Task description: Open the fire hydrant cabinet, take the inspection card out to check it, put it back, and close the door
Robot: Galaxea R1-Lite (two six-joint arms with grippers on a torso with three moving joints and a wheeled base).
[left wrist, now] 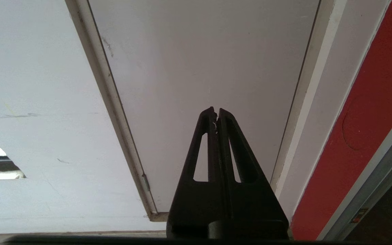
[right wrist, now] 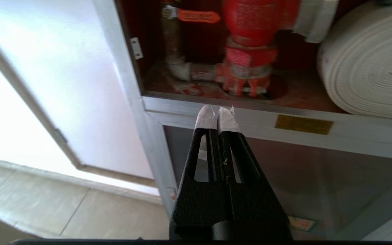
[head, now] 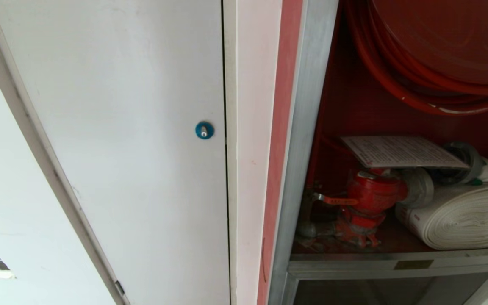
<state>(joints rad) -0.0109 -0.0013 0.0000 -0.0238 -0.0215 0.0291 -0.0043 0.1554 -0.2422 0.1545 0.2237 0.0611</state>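
Observation:
The fire hydrant cabinet (head: 307, 127) stands open, showing its red inside. The inspection card (head: 400, 151), a white printed sheet, lies flat on top of the red valve (head: 371, 199), beside the white rolled hose (head: 464, 216). The red hose reel (head: 439, 42) hangs above them. The cabinet's door is out of view. My right gripper (right wrist: 218, 114) is shut and empty; its white-taped fingertips (right wrist: 205, 118) sit in front of the cabinet's silver cross rail (right wrist: 352, 132), below the valve (right wrist: 250, 27). My left gripper (left wrist: 215, 110) is shut and empty, pointing at a plain white panel.
Left of the cabinet is a white panel door (head: 121, 127) with a blue round lock (head: 204, 130). Below the cross rail is a smaller dark glass panel (right wrist: 318, 177) with a red label (right wrist: 301, 223). Beige floor tiles (right wrist: 63, 211) lie at the lower left.

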